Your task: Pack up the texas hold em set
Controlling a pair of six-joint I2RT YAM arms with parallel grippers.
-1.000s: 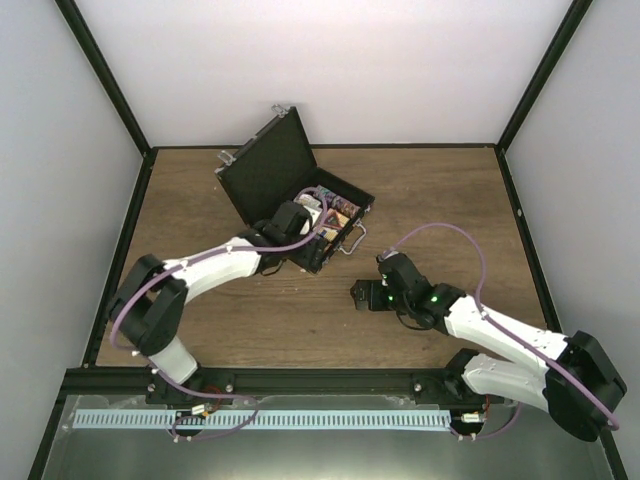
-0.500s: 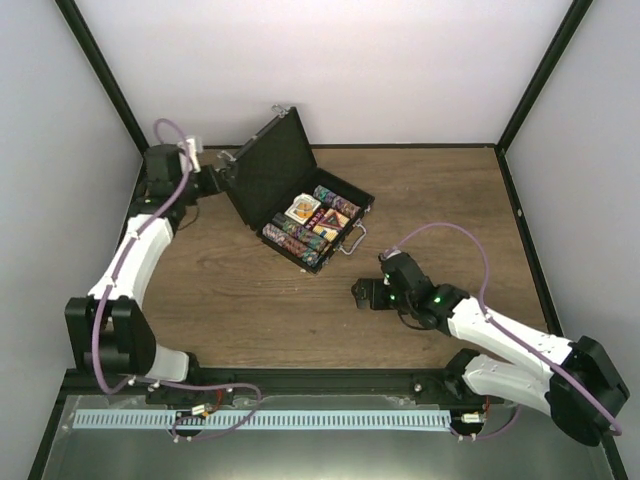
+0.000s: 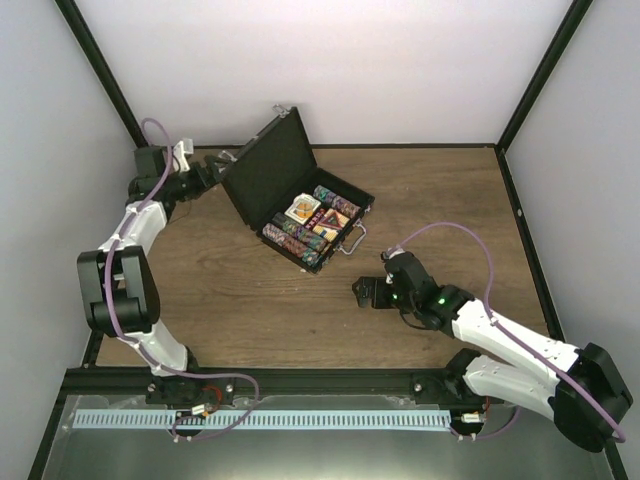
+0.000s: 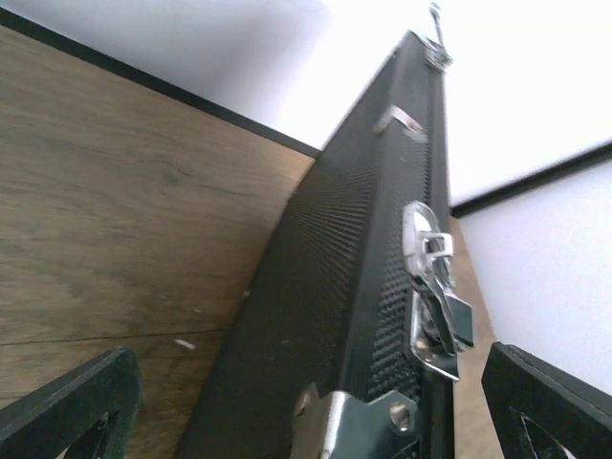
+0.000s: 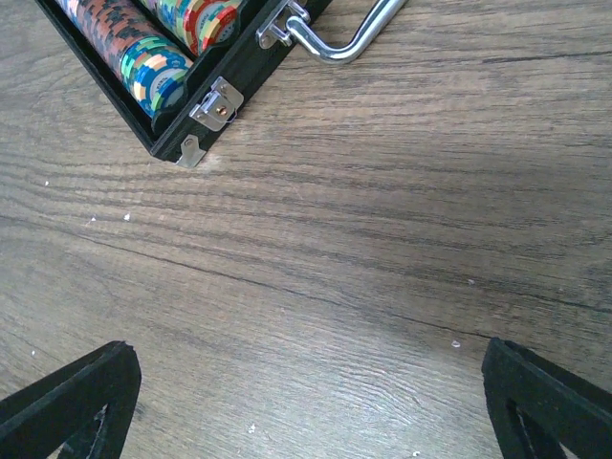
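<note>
Item: case (image 3: 262,172), black with silver corners, open on the tabletop (image 3: 250,300), upper centre of the overhead view. The lid (image 4: 325,287) stands raised and leans toward the upper left. Contents: chips (image 3: 290,235) in rows along the lower side of the tray, card decks (image 3: 303,209) behind them. Left end effector (image 3: 205,177): released, jaws wide, behind the lid at upper left. Its wrist view shows the lid's outer face and a latch (image 4: 430,287), but contact with the lid cannot be made out. Right end effector (image 3: 360,293): released, holding nothing, low over bare wood to the lower right of the case, with the handle (image 5: 344,38) at the top of its wrist view. Step in hand, by judgement: shutting the lid. Method advised: press on the outer face near the free edge, follow the hinge arc slowly, steady the tray at the handle side so the case does not slide, and keep the latches from catching under the rim.
</note>
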